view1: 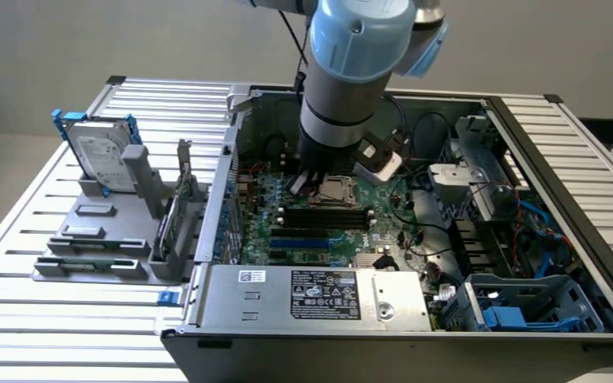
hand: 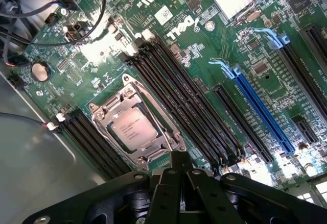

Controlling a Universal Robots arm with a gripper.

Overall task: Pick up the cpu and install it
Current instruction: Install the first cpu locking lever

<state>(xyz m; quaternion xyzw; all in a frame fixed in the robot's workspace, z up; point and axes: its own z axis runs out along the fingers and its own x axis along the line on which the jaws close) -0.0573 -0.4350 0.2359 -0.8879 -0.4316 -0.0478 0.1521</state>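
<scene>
White letters on the green motherboard [hand: 204, 55] spell DELL, seen upside down in the wrist view, with a small white sticker beside them whose print is too fine to read. In the exterior view the grey power supply [view1: 318, 297] at the front of the open computer case [view1: 562, 199] carries a black label and a smaller white one, neither legible, and the hard drive [view1: 102, 152] standing in a grey rack [view1: 93, 239] on the slatted table [view1: 29, 319], to the exterior view's left of the case, has a white label that also cannot be read. The cpu [hand: 134, 128] is a small flat square with a plain silver-grey top bearing faint engraved lines too small to make out; it lies in the metal-framed socket [hand: 153, 152] on the motherboard, between two banks of black memory slots [hand: 173, 91]. The gripper [hand: 179, 175] hangs just above the socket's edge, its black fingers [hand: 171, 183] pressed together and holding nothing, apart from the chip. In the exterior view the arm [view1: 354, 72] reaches down into the case over that same socket.
</scene>
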